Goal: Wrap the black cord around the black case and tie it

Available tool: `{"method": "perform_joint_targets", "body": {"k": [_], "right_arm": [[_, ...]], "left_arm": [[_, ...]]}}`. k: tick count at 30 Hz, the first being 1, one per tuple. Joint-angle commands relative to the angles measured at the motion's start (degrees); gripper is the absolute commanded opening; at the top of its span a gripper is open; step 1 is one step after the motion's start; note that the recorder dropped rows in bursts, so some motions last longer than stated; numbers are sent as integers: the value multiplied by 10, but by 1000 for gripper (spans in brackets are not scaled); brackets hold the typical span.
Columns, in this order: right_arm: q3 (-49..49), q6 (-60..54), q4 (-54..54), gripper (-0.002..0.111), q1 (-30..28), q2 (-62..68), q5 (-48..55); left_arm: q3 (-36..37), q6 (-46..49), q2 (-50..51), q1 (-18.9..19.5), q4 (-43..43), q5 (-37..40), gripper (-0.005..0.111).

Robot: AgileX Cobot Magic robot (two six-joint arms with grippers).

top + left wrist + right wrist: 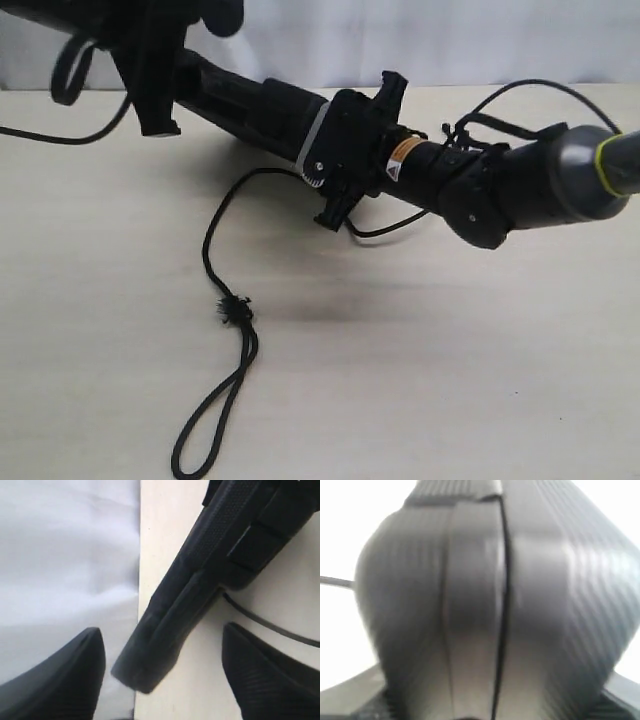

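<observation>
The black case (250, 100) is lifted off the table and seen edge-on, slanting from the upper left to the middle. My right gripper (358, 155) is shut on its right end; in the right wrist view the case (485, 605) fills the picture, blurred. My left gripper (158, 112) is at the case's other end. Its fingers (65, 677) stand open on either side of the case's corner (165, 645) without touching it. The black cord (215, 235) runs from under the case down over the table to a frayed knot (233, 312) and a loop (208, 430).
The light wooden table (450, 350) ends at a white backdrop (450, 40) behind. A thin cable (60, 137) lies at the far left, and more of the black cord lies on the table below the right wrist. Cable loops (520, 95) arch over the right arm (520, 185).
</observation>
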Motion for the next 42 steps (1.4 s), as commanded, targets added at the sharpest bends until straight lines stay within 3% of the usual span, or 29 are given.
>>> {"method": "perform_joint_targets", "body": {"k": [1,6,10,13,20,23,27,31,36,42], "right_arm": [[-27,49,15,4,-1,-74,74],[-27,85,57,4,39,-127,214],[-27,88,139,4,51,-116,249],[-27,88,160,4,51,-90,254],[-27,88,204,4,51,-47,224],[-27,88,209,4,51,-36,216],[-27,88,227,4,51,-34,215],[-27,88,241,4,51,-34,218],[-27,82,241,4,51,-34,233],[-27,75,241,4,51,-34,233]], "left_arm": [[-4,-30,-28,1,9,97,64],[-4,-35,-28,20,27,173,64],[-3,-28,-16,38,7,247,64],[19,-26,-9,40,-1,254,64],[115,116,-8,40,-28,161,64],[163,193,-8,40,-29,95,64],[235,310,-6,40,-37,-48,64],[284,363,15,40,-52,-134,64],[305,405,62,32,-51,-156,64],[305,449,91,-24,-51,-187,64]]}}
